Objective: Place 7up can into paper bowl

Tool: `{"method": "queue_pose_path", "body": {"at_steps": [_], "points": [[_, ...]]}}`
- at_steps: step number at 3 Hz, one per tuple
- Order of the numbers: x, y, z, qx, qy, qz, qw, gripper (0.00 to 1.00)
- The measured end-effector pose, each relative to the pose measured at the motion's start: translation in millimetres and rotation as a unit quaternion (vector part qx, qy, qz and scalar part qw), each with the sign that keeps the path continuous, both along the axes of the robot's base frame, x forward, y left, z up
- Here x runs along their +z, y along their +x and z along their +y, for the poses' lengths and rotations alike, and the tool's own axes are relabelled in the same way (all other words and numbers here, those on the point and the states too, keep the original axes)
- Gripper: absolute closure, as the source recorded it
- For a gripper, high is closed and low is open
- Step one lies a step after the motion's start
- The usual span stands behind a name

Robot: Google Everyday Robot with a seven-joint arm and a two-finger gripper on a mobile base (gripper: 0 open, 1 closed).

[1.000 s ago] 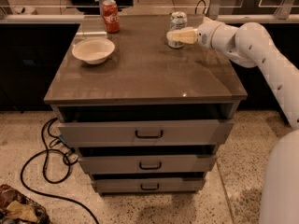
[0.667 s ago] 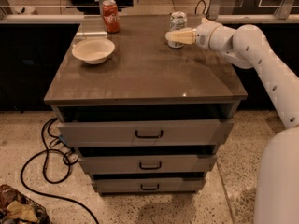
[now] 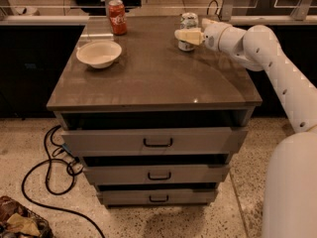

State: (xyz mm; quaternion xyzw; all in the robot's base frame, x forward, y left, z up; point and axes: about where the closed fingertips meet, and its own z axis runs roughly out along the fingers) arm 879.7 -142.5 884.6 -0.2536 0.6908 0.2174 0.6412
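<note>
The claw (image 3: 188, 33) is at the back of the surface (image 3: 158, 78), right of the middle, at the end of the white arm (image 3: 277, 63) that reaches in over the right edge. Its pale tip lies across the front of the 7up can (image 3: 188, 20), level with the can's lower half. It seems to touch the can, but it is spread around it, not pinching it.

The can stands upright on the surface close to the back edge. The paper bowl (image 3: 99, 53) sits well apart from it, near the left edge, with nothing in it. A red cola can (image 3: 117, 17) stands upright just behind the bowl, by the back-left corner.

Compared with a second ago, the claw has edged slightly to the left and in against the can. The 7up can, the bowl and the cola can are all where they were.
</note>
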Motion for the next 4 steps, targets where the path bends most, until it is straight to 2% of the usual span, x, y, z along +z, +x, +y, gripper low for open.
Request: {"method": "queue_pose_path", "body": {"at_steps": [3, 4], "points": [[-2.5, 1.3, 9.9, 0.006, 0.001, 0.002, 1.0000, 0.93], [-3.1, 1.7, 12.4, 0.008, 0.001, 0.002, 1.0000, 1.00]]}}
